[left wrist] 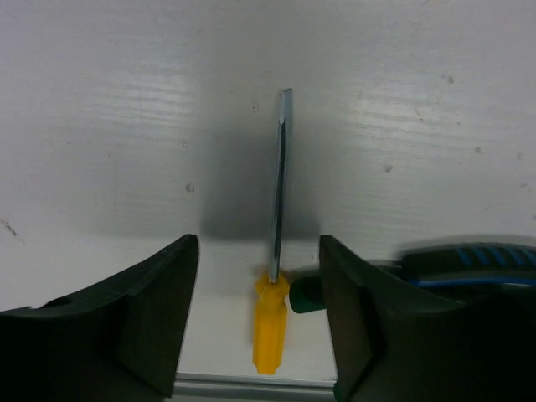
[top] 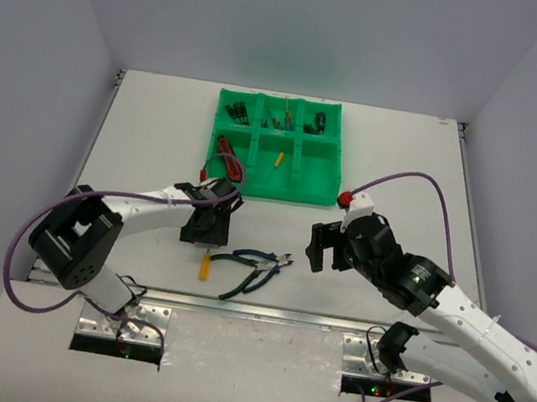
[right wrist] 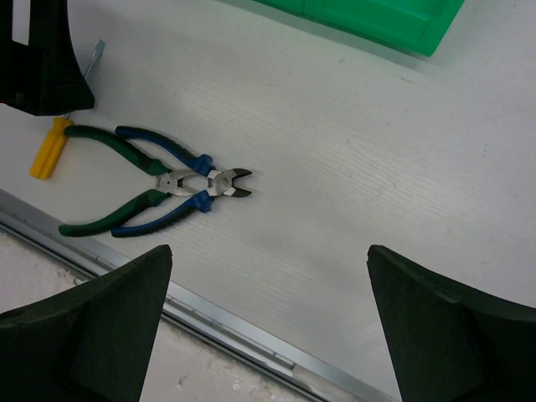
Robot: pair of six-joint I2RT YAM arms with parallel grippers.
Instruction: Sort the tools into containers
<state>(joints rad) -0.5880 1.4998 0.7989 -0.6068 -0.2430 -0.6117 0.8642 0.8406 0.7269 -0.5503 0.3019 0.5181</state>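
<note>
1. Top external view: the green tray point(top: 290, 192) sits in the upper middle of the frame.
   - Red-and-black utility knives point(top: 226, 160) lie in its lower-left compartment, and a yellow-handled tool point(top: 277, 159) lies in the lower-middle one.
   - Small dark tools lie across the upper row, too small to name.
   - Below the tray, the left gripper point(top: 206, 228) points down over the table.
   - The yellow screwdriver point(top: 205, 266) lies just under it, and the blue-and-green pliers point(top: 255, 265) lie directly to the right.
   - The right gripper point(top: 327, 246) hangs right of centre with nothing in it, well apart from the pliers.

2. Left wrist view: the left gripper point(left wrist: 258, 243) has its jaws parted on either side of the screwdriver point(left wrist: 270, 322).
   - A gap of bare table shows on both sides, so neither finger touches it.
   - The shaft runs up the middle of the frame, with the yellow handle at the bottom.
   - A pliers handle point(left wrist: 469, 255) pokes in at lower right, its green end next to the screwdriver handle.

3. Right wrist view: the right gripper point(right wrist: 268, 260) is spread wide and holds nothing.
   - The pliers point(right wrist: 180, 182) lie left of centre with their nose pointing right.
   - The screwdriver's handle point(right wrist: 48, 151) touches their upper grip at the left edge.
   - A corner of the tray point(right wrist: 377, 21) shows at the top.
</note>
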